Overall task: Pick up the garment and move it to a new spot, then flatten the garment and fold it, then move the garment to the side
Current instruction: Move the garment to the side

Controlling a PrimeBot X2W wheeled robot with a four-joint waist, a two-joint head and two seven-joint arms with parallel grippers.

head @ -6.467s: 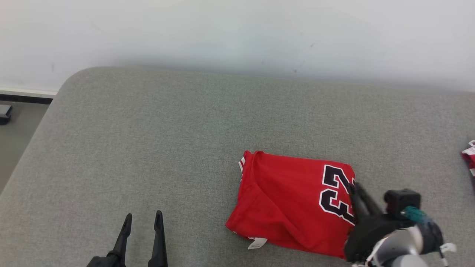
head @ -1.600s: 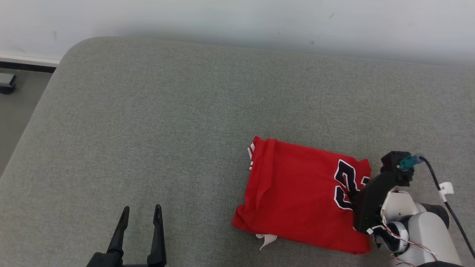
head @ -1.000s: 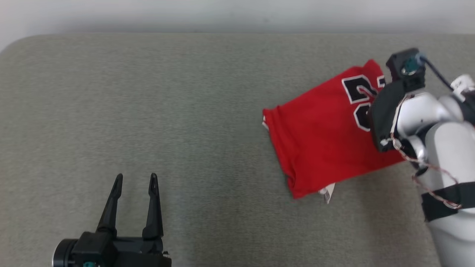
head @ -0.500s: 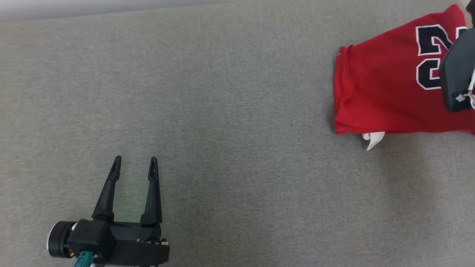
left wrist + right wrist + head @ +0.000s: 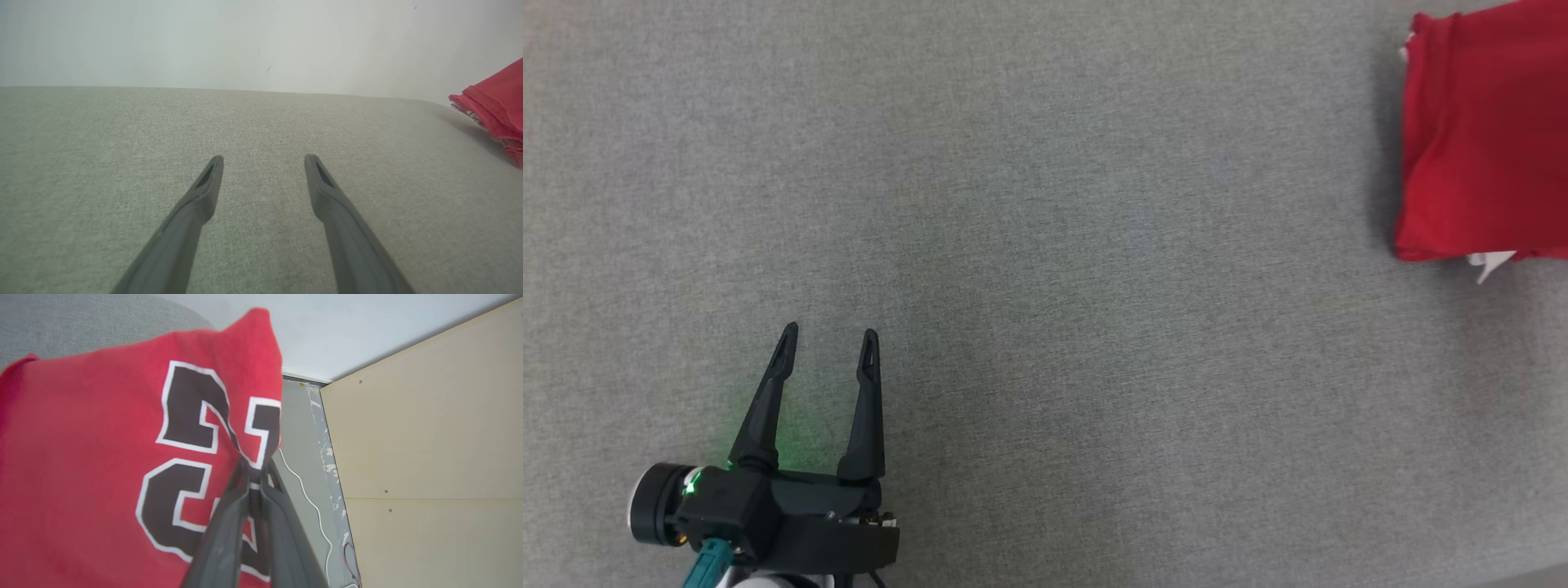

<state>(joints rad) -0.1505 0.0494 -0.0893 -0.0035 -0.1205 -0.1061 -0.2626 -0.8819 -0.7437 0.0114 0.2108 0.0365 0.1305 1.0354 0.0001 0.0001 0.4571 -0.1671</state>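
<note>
The garment (image 5: 1478,155) is a folded red jersey with black, white-edged numbers, lying at the far right of the grey cushion in the head view, partly cut off by the frame. Its red edge (image 5: 496,104) shows at the right of the left wrist view. In the right wrist view my right gripper (image 5: 255,467) is shut on the garment (image 5: 102,457), pinching the cloth at the numbers near its edge. My left gripper (image 5: 827,343) stands open at the lower left above bare cushion, far from the jersey, its fingers (image 5: 204,192) spread with nothing between them.
The grey fabric cushion (image 5: 1045,245) spreads under everything, a pale wall (image 5: 245,41) behind it. Past the garment's edge the right wrist view has a grey floor strip with a thin white cable (image 5: 304,494) and a beige panel (image 5: 429,457). A white label (image 5: 1490,263) sticks out under the jersey.
The head camera has swung left and down, so wall and cushion edge left the picture. The right gripper has dragged the jersey toward the right, still holding it. The left gripper stays open.
</note>
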